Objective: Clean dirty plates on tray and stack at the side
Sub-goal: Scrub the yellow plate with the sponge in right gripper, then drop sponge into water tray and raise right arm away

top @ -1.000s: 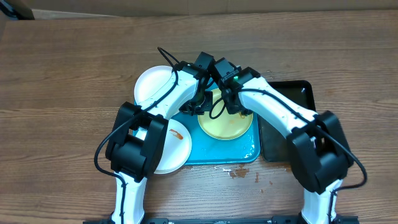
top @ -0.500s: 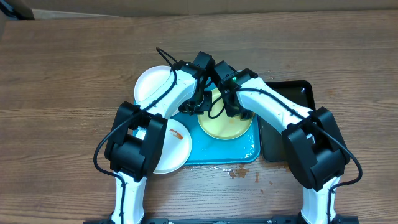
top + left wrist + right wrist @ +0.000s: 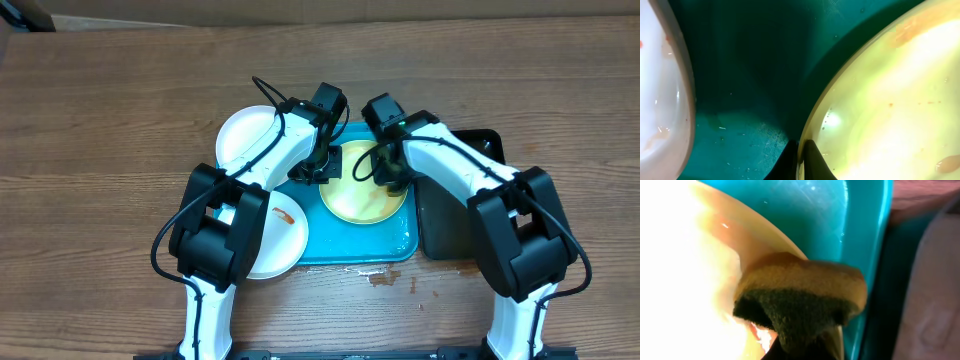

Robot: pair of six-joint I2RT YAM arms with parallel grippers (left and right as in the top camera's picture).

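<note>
The pale yellow plate [image 3: 362, 200] lies on the turquoise tray [image 3: 360, 247], wet, with brown-orange smears [image 3: 912, 27]. My left gripper [image 3: 322, 172] is shut on that plate's left rim [image 3: 810, 125]; its two dark fingers [image 3: 812, 162] pinch the edge. My right gripper [image 3: 395, 182] is shut on a sponge [image 3: 800, 300], yellow with a dark green scouring side, pressed on the plate's right side near the rim [image 3: 765, 235]. One white plate [image 3: 245, 135] lies at the tray's far left. Another white plate [image 3: 280, 235], with an orange smear, overlaps the tray's near left corner.
A narrow black tray [image 3: 480, 145] sits right of the turquoise tray, under my right arm. Brown spill marks [image 3: 385, 278] dot the wooden table in front of the tray. The white plate's edge [image 3: 670, 100] lies close on the left of my left gripper.
My right gripper has lowered the sponge onto the pale yellow plate. The left gripper stays on the rim, unmoved.
</note>
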